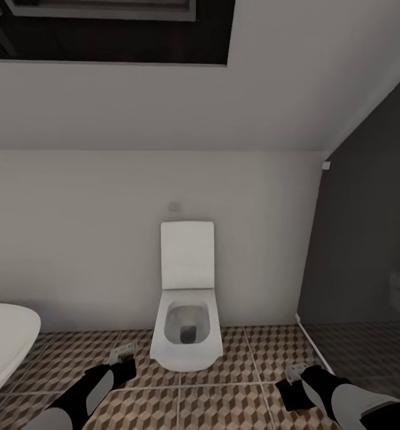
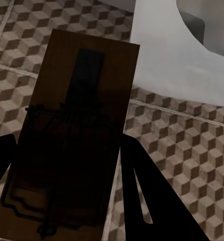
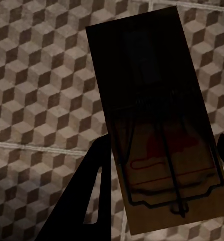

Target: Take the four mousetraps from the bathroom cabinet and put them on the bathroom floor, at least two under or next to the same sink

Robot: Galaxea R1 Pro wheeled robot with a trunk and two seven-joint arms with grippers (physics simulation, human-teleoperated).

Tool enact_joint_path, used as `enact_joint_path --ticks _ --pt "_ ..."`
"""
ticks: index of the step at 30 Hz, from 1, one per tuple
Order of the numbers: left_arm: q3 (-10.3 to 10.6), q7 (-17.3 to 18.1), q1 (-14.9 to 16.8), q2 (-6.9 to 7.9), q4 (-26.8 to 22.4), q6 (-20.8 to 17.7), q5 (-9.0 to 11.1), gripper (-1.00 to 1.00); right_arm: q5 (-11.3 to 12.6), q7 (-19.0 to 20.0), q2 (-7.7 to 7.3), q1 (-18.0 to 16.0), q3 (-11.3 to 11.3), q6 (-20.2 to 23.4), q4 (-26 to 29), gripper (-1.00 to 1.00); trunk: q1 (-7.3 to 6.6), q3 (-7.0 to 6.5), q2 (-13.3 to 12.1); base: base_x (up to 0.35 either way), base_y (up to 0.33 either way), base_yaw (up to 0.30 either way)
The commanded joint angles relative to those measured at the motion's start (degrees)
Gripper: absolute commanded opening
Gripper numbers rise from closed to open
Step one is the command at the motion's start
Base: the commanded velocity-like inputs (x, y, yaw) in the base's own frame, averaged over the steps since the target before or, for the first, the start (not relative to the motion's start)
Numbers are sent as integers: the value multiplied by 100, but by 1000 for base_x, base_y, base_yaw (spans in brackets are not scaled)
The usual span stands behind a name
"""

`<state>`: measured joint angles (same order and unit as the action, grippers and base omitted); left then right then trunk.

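Observation:
Each gripper carries one mousetrap low over the bathroom floor (image 1: 235, 400) of cube-pattern tiles. My left gripper (image 1: 121, 363) is shut on a mousetrap (image 1: 123, 352) just left of the toilet's bowl. In the left wrist view that brown board with its dark wire (image 2: 77, 125) sits between the gripper's (image 2: 72, 175) dark fingers (image 2: 147, 196). My right gripper (image 1: 295, 385) is shut on a second mousetrap (image 1: 293, 373) near the dark wall's foot. The right wrist view shows this mousetrap (image 3: 152, 115), wire bar and red print facing up, clamped in the gripper (image 3: 157, 170) above the tiles (image 3: 36, 75).
A white toilet (image 1: 186, 322) with its lid raised stands against the pale wall straight ahead, and its bowl (image 2: 177, 50) lies close to my left hand. A white rounded sink juts in at the left. A dark wall (image 1: 367, 239) closes off the right side.

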<state>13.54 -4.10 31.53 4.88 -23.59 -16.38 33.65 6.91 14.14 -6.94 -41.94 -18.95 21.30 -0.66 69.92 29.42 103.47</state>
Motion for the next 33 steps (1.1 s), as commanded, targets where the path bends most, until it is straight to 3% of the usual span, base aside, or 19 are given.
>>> enact_joint_path --ticks 1,16,33 --pt "47 -27 3 8 -14 -21 47 -100 74 27 -1 -7 -49 12 -8 -100 22 25 45 0 0 0" --pt "61 -12 3 36 26 39 31 -100 82 27 -2 -7 -47 -466 -9 -100 352 294 647 0 0 0" --pt "54 -14 3 69 101 50 35 -100 82 21 -51 -7 -54 -511 -10 -100 725 599 1329 0 0 0"
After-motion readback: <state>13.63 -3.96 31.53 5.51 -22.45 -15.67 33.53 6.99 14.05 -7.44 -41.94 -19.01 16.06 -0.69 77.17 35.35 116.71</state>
